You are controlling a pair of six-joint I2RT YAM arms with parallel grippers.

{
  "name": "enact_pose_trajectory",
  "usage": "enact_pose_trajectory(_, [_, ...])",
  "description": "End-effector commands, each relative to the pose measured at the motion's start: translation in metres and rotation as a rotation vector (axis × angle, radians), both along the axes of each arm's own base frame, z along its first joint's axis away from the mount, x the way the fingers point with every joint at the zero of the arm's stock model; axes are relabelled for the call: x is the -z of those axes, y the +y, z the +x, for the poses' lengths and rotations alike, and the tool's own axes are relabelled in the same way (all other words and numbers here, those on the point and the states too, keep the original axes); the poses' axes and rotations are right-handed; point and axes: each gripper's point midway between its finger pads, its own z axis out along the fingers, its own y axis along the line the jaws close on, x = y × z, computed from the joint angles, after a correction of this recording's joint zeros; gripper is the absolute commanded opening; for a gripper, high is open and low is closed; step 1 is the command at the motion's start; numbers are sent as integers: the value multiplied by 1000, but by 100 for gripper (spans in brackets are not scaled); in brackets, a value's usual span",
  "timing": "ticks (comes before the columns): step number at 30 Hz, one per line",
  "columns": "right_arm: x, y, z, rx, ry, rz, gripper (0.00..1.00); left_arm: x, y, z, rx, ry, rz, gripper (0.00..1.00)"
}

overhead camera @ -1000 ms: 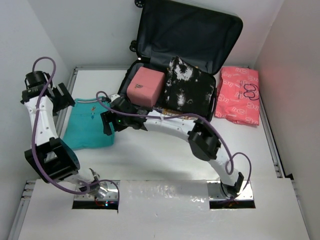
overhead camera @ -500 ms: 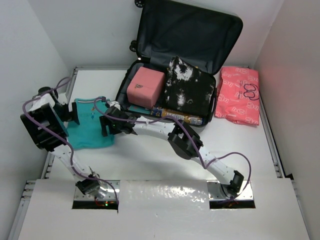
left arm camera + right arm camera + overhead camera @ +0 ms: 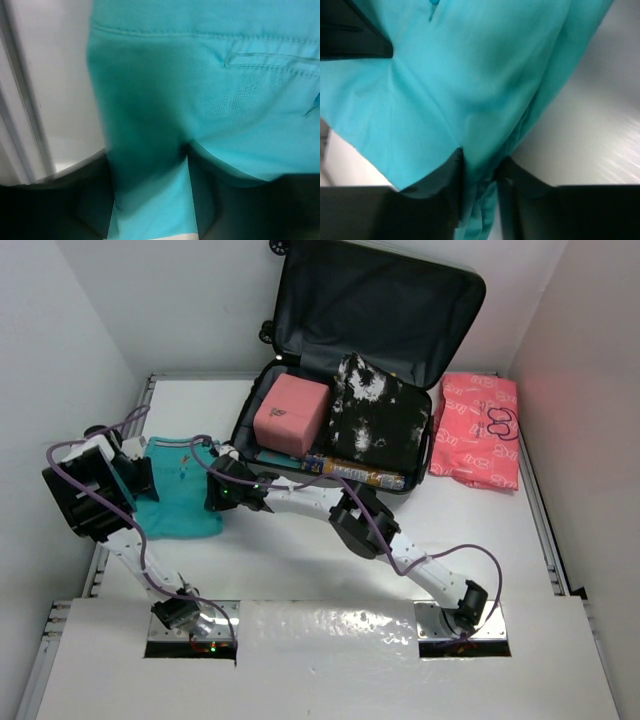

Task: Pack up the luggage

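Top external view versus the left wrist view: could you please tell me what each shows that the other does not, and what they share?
Only the top external view shows the open suitcase holding a pink pouch and a black-and-white garment, the red package beside it, and the right gripper. Only the left wrist view shows the stitched pocket seam up close, with cloth drawn between its fingers. Both show the teal garment, the white table and the left gripper.
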Motion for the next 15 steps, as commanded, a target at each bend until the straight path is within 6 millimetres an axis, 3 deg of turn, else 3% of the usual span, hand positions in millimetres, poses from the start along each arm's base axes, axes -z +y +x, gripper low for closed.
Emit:
enact_pose_trajectory(1, [13,14,-23,-83,66,50,22,39,-28,-12,-44,78,-167,27])
enact_pose_trajectory(2, [9,15,-23,-89,60,56,6,36,-39,-10,-45,71,-232,10])
enact_pose_trajectory(3, [5,15,-23,-90,53,55,0,35,-43,-10,-52,68,-261,0])
enact_pose_trajectory(7, [-29,13,-15,-115,-24,79,0,11,-51,-10,-15,3,-322,0])
enact_pose_trajectory(8, [-51,13,-14,-123,-53,98,0,2,-53,-8,-3,-31,-339,0])
enact_pose_trajectory(11, [-89,12,-3,-127,-137,122,0,-43,-45,-5,55,-153,-304,0])
enact_pose_trajectory(14, [-147,14,4,-139,-242,179,0,-108,-34,2,114,-300,-162,0])
enact_pose_trajectory(15, [-170,13,5,-139,-275,204,0,-122,-30,3,118,-328,-130,0])
